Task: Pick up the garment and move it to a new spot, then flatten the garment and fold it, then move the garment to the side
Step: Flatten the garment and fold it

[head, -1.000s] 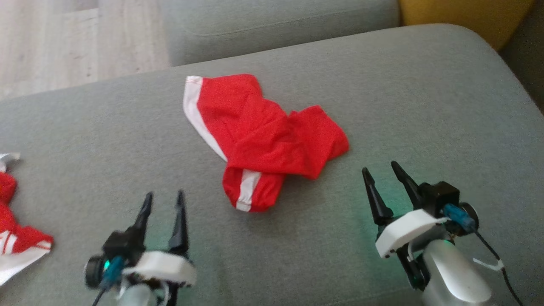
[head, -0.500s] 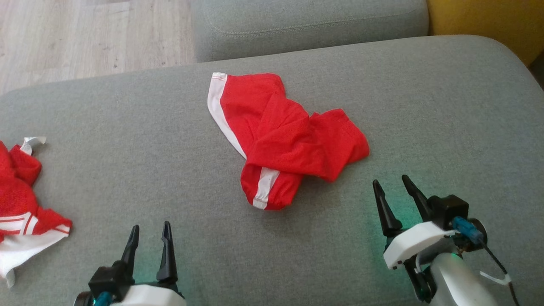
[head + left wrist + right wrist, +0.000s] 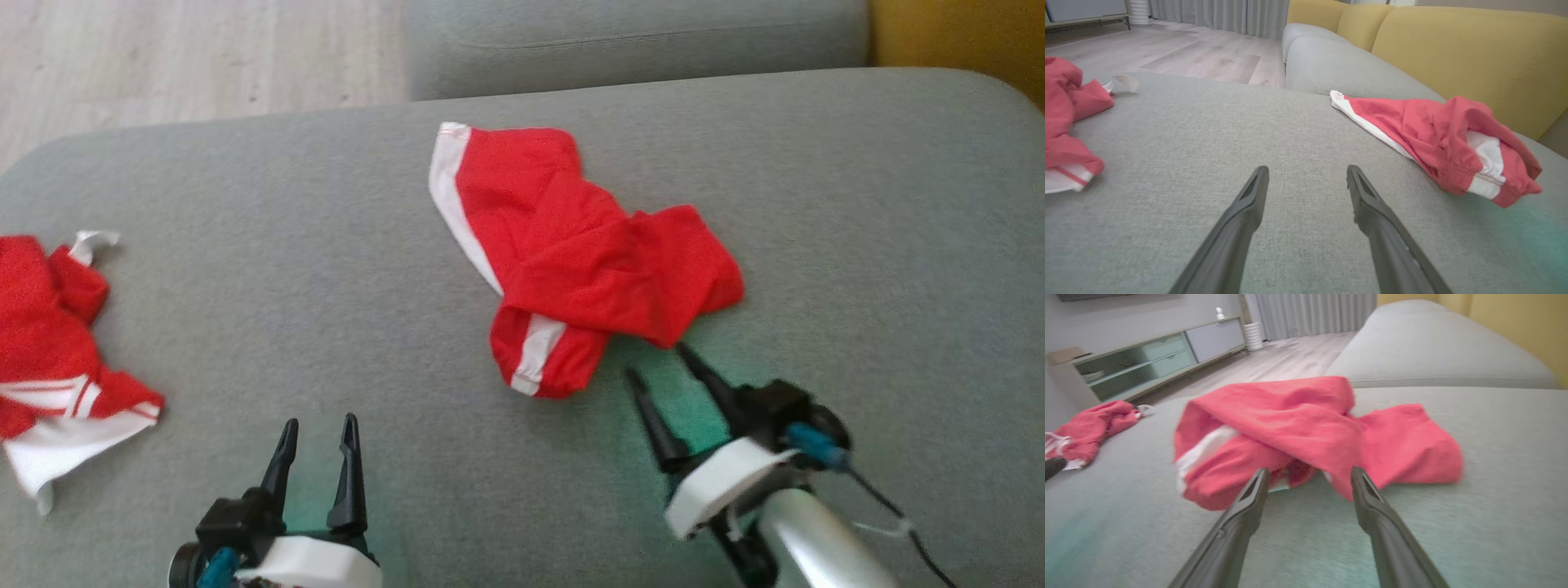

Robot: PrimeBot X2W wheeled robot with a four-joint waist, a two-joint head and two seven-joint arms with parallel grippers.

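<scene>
One garment (image 3: 571, 253) central | right wrist: cabinet (image 3: 1147, 363) | left wrist: yellow backrest (image 3: 1453, 53)

- The left gripper (image 3: 319, 423), two long dark fingers on a white wrist, sits at 7 o'clock, wide open.
- The right gripper (image 3: 655, 361) sits at 5 o'clock, wide open, pointing to 11.

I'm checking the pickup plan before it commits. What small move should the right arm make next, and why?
Probably ease the right gripper a little forward and down so its open fingers straddle the near fold of the crumpled red garment, ready to close. The fingertips are about at the cloth's edge, nothing is held, and gripping comes first.
</scene>
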